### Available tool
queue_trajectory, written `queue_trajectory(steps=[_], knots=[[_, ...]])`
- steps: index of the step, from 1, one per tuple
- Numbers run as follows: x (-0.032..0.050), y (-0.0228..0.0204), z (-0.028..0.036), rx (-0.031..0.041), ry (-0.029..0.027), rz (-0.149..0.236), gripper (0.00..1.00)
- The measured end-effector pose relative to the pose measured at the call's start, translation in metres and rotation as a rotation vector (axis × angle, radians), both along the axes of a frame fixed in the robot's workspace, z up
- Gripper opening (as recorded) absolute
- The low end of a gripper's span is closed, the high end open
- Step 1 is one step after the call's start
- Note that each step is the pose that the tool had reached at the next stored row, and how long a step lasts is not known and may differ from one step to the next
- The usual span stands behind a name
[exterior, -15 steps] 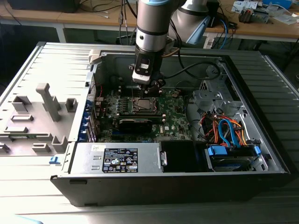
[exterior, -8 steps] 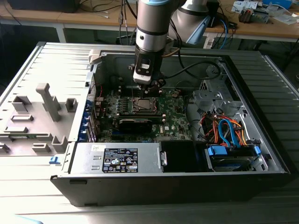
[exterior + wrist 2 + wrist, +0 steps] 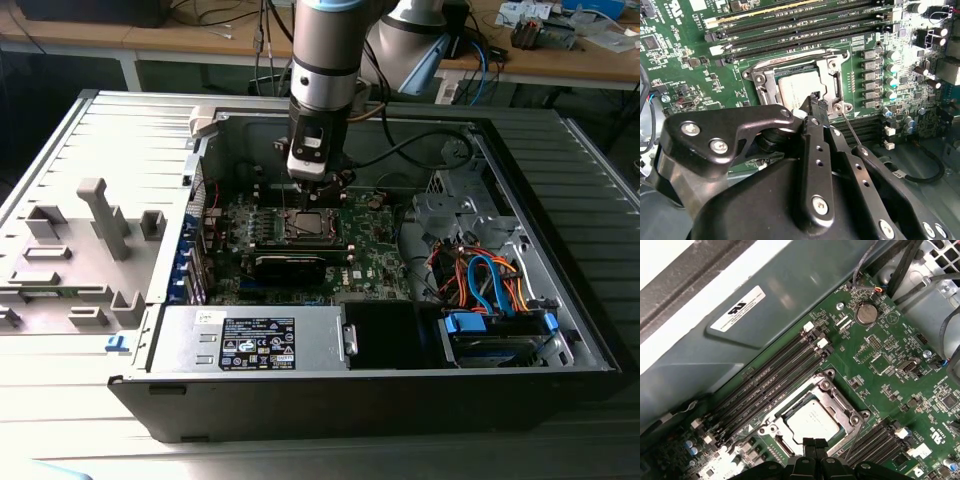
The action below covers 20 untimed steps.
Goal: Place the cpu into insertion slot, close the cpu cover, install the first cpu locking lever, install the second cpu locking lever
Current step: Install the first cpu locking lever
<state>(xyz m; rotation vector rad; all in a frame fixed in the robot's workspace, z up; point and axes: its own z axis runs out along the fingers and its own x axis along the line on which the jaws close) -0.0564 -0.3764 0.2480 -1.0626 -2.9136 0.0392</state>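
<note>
1. The cpu [image 3: 812, 422] is seen lying flat inside the insertion slot [image 3: 790, 71] on the green motherboard [image 3: 880, 365]. Its shiny grey top is turned up.
2. The cpu cover [image 3: 837, 400] is seen folded down around the cpu. The grey top can be seen through the big square window. So the first two jobs are judged to be done.
3. The gripper [image 3: 815, 442] is held low over one edge of the cover, inside the open computer case [image 3: 560, 200].
4. The claw's two black tips are pressed together. Nothing is seen held between them.
5. A thin metal lever [image 3: 852, 131] is seen in the second wrist view, just beside the claw's tip. It runs slanted away from the corner of the cover and across the long black slots.
6. The lever is judged not to be hooked yet, but this cannot be told for sure.
7. The step in hand is judged to be the locking of a lever, with the shut tips used as a pusher.
8. For this step, the lever must be pushed down and slid sideways under its little hook. A slow, steady push is called for, so that the thin rod is not let slip off the tips and the board is not scratched.
</note>
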Motion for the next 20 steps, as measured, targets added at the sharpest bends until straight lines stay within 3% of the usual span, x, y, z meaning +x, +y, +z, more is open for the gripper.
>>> queue_trajectory(steps=[20], knots=[[0.0000, 0.0000, 0.0000, 0.0000, 0.0000, 0.057, 0.11]])
